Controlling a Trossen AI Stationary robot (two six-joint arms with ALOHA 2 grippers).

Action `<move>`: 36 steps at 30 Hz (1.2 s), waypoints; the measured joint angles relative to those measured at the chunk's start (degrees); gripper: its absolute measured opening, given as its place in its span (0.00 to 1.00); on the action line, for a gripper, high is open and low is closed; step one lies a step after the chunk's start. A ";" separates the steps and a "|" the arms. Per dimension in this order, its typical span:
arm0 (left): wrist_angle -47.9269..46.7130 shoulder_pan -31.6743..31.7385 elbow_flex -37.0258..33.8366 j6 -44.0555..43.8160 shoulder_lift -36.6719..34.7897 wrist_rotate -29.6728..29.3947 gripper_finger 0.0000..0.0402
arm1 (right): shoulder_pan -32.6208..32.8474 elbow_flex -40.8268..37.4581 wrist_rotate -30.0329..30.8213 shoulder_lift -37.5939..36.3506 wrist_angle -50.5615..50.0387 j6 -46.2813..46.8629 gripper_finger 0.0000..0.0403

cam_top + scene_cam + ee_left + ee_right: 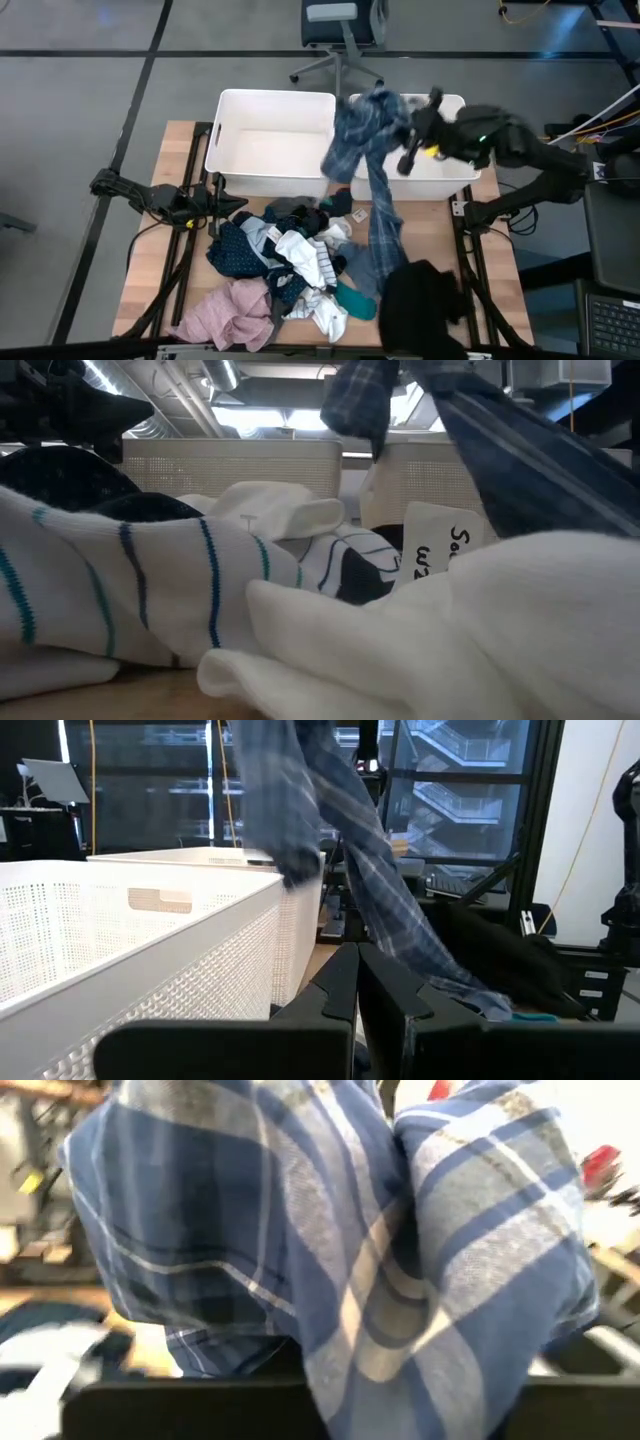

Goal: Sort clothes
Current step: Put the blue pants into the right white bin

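My right gripper (412, 128) is above the right white tub (445, 172), shut on a blue plaid garment (365, 140). The garment fills the right wrist view (330, 1240) and also shows in the left wrist view (330, 830). The other clothes lie in a pile on the table's near half: pink (232, 315), navy (235, 252), white and striped (308, 258), teal (355, 300) and black (425, 292). My left gripper (358, 995) is shut and empty, waiting low at the table's left beside the left tub (270, 140). My right gripper holds the plaid garment by a bunched upper part (392, 108), but the cloth covers its fingers in the wrist view. One lobe (340, 155) hangs over the gap between the tubs. A long tail (382, 235) slants down to the pile, its end on the table.
Two white tubs stand side by side along the table's far edge. White socks (300, 610) lie right in front of the low camera. An office chair (335, 30) stands beyond the table. Bare wood (165, 270) shows at the table's left.
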 joint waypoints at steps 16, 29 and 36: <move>0.00 0.00 -0.02 -0.61 0.00 0.01 0.00 | -13.21 13.06 1.66 0.09 22.79 -20.63 0.11; -0.02 0.00 0.00 0.22 0.00 0.00 0.00 | -19.20 13.10 -3.64 2.37 49.18 -46.45 0.11; 0.00 0.00 0.00 0.63 0.00 -0.01 0.00 | -25.62 13.54 -4.51 4.44 55.08 -55.54 0.11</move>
